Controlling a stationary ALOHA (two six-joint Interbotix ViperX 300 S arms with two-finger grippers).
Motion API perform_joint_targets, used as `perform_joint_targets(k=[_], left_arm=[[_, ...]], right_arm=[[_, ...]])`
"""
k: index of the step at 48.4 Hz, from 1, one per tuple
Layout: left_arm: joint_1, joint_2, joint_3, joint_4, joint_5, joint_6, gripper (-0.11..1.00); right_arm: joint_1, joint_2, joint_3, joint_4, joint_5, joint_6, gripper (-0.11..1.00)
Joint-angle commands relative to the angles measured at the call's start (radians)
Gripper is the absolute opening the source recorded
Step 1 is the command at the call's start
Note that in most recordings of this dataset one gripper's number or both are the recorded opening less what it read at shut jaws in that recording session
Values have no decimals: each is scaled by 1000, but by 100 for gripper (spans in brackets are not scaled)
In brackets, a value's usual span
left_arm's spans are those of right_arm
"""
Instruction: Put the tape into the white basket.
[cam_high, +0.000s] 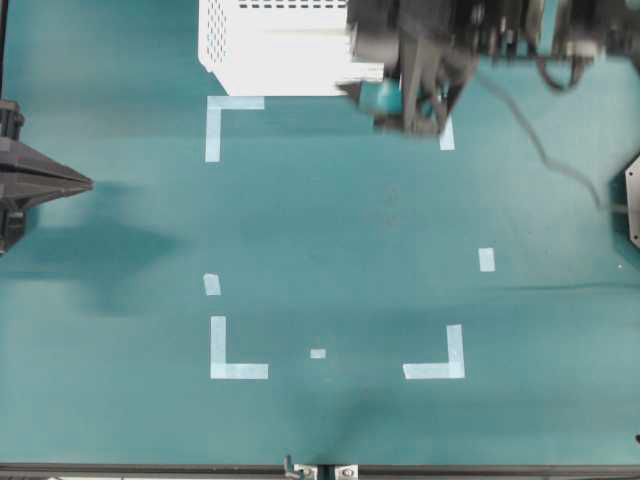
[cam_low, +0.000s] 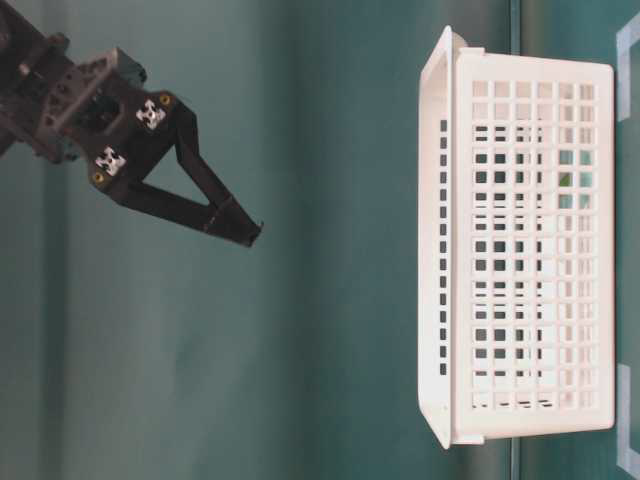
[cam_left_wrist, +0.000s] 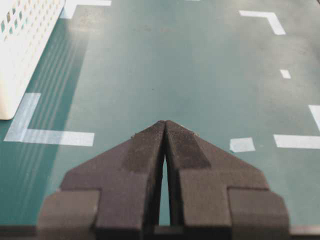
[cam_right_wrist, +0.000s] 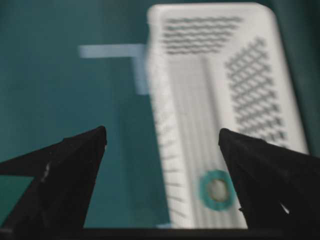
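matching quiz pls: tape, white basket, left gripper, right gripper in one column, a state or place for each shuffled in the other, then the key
Things:
1. tape
2. white basket
3. left gripper
4. right gripper

States or places:
A. jaws wide apart, holding nothing, above the basket
B. at the far edge of the table, by a corner mark
C. fingers pressed together, empty, over bare table
D. lying flat on the ribbed basket floor

Pairs: 1-D, 2-B, 3-C, 4-A

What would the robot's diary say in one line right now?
tape: lying in white basket | right gripper: open, empty, above basket | left gripper: shut, empty, off at the side | task: looks done
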Motion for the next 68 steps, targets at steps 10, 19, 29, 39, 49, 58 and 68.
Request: perform_joint_targets(k=[10,19,29,39,49,58,68], left_arm=[[2,9,-17,3,-5,2,-11],[2,9,-17,3,-5,2,-11],[2,9,-17,3,-5,2,-11],[2,9,-17,3,-5,2,-11],[2,9,-17,3,-5,2,-11],[2,8,-17,3,-5,2,-11],[2,9,-17,3,-5,2,-11]], right_arm=[[117,-23,35,-3,-40,5,97],[129,-23,58,-3,-61,9,97],[130,-40,60,-3,-52,5,97],[130,-100,63,-3,-8,5,97],[130,-186,126,-3,34,11,97],[130,-302,249,2,3,66,97],[130,-454,422,2,-183,179,97]])
